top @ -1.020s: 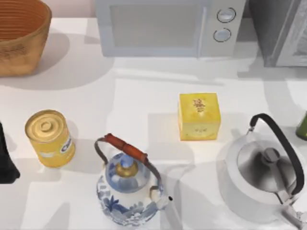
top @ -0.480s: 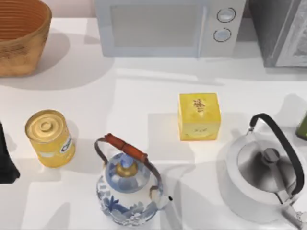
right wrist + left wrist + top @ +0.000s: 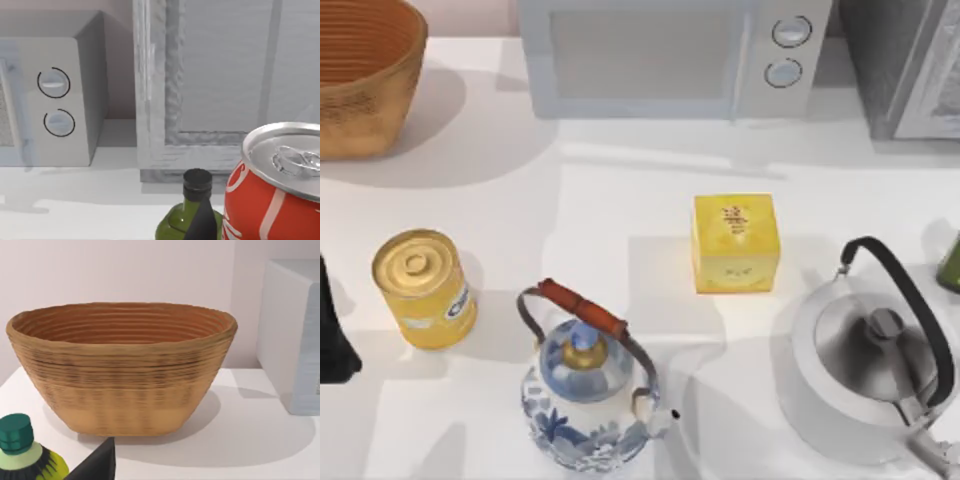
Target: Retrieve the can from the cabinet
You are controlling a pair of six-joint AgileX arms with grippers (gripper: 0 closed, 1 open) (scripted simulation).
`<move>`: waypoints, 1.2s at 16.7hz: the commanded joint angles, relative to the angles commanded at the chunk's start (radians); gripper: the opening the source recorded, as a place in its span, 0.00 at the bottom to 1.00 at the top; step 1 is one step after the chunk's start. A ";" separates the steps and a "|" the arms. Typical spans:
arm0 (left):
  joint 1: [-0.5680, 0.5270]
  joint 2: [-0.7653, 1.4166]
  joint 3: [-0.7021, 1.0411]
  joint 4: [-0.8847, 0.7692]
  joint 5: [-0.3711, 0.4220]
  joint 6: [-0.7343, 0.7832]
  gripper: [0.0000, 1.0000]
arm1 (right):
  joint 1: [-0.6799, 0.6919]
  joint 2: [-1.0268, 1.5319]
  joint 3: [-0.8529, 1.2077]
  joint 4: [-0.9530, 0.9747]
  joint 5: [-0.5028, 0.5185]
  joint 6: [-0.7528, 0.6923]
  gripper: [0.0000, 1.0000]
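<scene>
Red soda can (image 3: 272, 192) sits very close to the right wrist camera, upright, silver top with pull tab facing up — outside the cabinet (image 3: 220, 85), which stands behind it with its grey framed door panel facing the camera. Whether the right claw holds the can, cannot tell. Just beside the can, a green glass bottle (image 3: 192, 212) with a black cap, partly covered by a dark finger (image 3: 204, 225) of the right gripper.

Top view: cabinet's corner at the table's far right, white microwave (image 3: 670, 55) with two round knobs next to it along the back. Woven basket (image 3: 360, 70) at the far left. Nearer the front — a yellow tin (image 3: 423, 288) on the left, a blue-and-white teapot (image 3: 588, 385) with a brown handle, a yellow box (image 3: 735, 242) in the middle, a steel kettle (image 3: 870, 360) on the right.

Left arm (image 3: 332, 325) parked at the table's left edge; its claw state cannot be told. Its wrist view looks at the basket, with a green-capped bottle (image 3: 22, 450) close by.
</scene>
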 joint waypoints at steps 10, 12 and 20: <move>0.000 0.000 0.000 0.000 0.000 0.000 1.00 | -0.020 -0.099 -0.111 0.045 -0.024 0.000 0.00; 0.000 0.000 0.000 0.000 0.000 0.000 1.00 | -0.040 -0.068 -0.100 0.075 -0.053 -0.001 0.00; 0.000 0.000 0.000 0.000 0.000 0.000 1.00 | -0.316 0.463 0.024 0.516 -0.509 -0.013 0.00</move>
